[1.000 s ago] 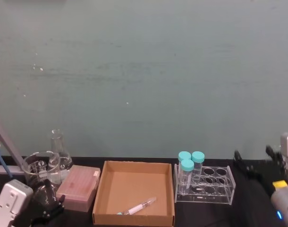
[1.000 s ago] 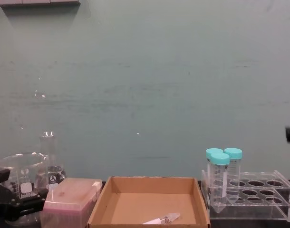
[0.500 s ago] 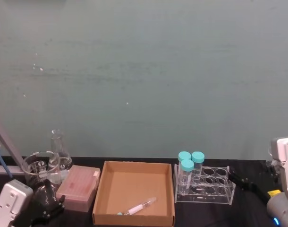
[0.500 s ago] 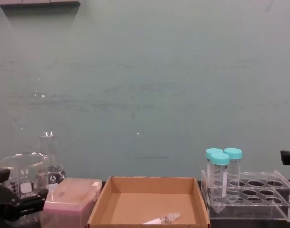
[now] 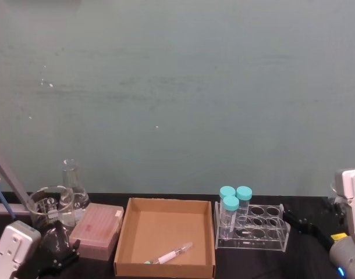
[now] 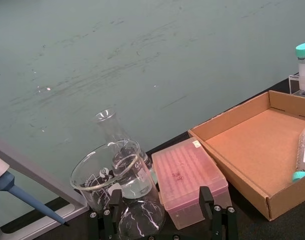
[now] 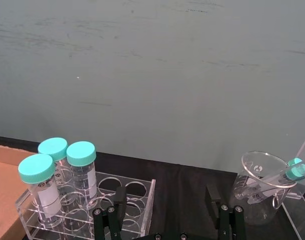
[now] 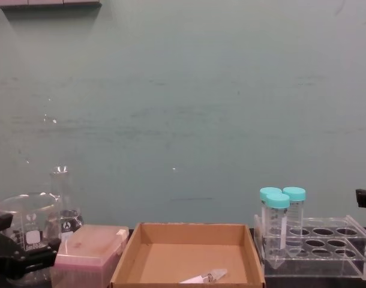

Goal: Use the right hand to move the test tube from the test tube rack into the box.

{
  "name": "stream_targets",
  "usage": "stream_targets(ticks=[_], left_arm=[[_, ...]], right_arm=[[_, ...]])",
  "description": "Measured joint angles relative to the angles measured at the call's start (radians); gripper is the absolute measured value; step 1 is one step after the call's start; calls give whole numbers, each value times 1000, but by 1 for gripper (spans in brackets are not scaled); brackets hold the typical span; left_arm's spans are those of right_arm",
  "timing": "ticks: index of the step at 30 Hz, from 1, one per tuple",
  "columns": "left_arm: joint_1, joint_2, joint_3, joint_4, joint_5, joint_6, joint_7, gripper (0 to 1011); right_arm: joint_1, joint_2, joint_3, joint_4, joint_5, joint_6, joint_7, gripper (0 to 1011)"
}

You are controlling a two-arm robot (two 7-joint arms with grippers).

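Evidently, the transfer looks done and the arm sits clear of the rack.

Test tube: the test tube (image 5: pixel 169 254) lies on its side on the floor of the box (image 5: pixel 124 231), near the front wall, teal cap toward the robot's left; the left wrist view shows it (image 6: pixel 303 158) flat against the cardboard.

Test tube rack: the test tube rack (image 5: pixel 277 234) stands just beside the box on the robot's right, with three wider teal-capped tubes (image 5: pixel 231 203) upright in its left-hand holes and the other holes bare.

Right hand: the right hand (image 7: pixel 166 212) hangs low to the right of the rack, apart from it, fingers spread wide with nothing between them; its arm with the blue light shows at the head view's right edge.

Left gripper: the left gripper (image 6: pixel 162 211) is parked at the left, close by the beaker (image 6: pixel 112 170) and the pink box (image 6: pixel 190 177), fingers apart and empty.

Step in hand: by my reading, the release is over and what is in hand is the pull-away from the rack.

Next move: likely only to draw the right arm off to rest, keeping the black fingers wide of the rack's right end so that nothing gets knocked.

Risk: slight; a brush against the clear rack could shake the upright tubes.
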Motion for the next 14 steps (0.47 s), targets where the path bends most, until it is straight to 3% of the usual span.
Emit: stream_targets(ticks=[14], left_arm=[[0, 0, 0, 0, 0, 0, 0, 1000]], right_arm=[[-1, 0, 0, -1, -1, -2, -3, 1003]])
